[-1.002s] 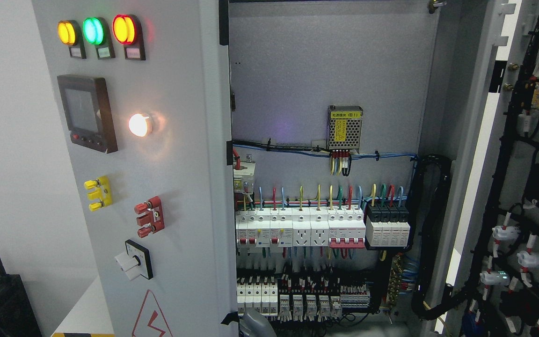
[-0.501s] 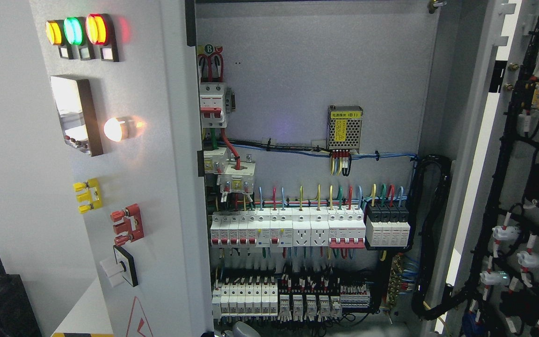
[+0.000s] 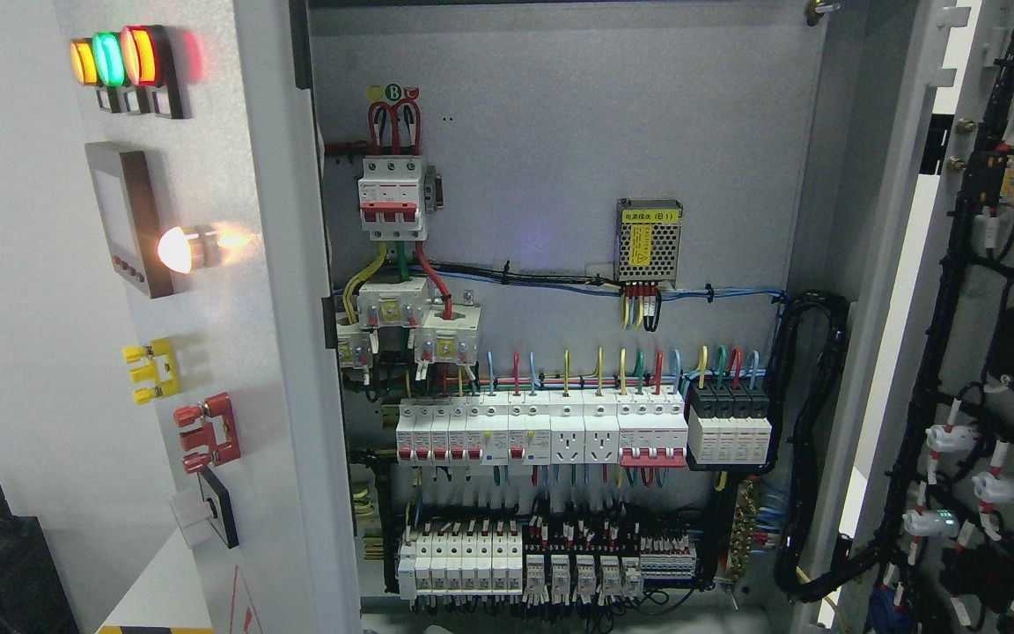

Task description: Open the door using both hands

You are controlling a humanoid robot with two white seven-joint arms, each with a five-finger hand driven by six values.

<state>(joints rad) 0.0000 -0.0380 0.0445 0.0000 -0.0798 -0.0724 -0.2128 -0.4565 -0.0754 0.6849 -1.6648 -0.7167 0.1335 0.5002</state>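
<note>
Cabinet interior (image 3: 560, 176) is now almost fully exposed. Left door (image 3: 243, 352) has swung further out vs a sec ago and sits near edge-on, its indicator lamps (image 3: 111, 58), display panel (image 3: 124, 220) and rotary switch (image 3: 208, 515) foreshortened. Right door (image 3: 982, 352) hangs wide open w/ its wiring harness facing in.

No robot hand in shot: the grey shape that sat at the bottom edge under the breakers is gone, so I can't place things relative to a hand or tell open vs closed. Poss. it's below the frame, still on the left door's lower edge, but that's unseen.

Newly uncovered: main breaker (image 3: 393, 195); the breaker row (image 3: 542, 431), further right the small power supply (image 3: 648, 242) were already in view.

Meaning: both doors open, task looks about done.
</note>
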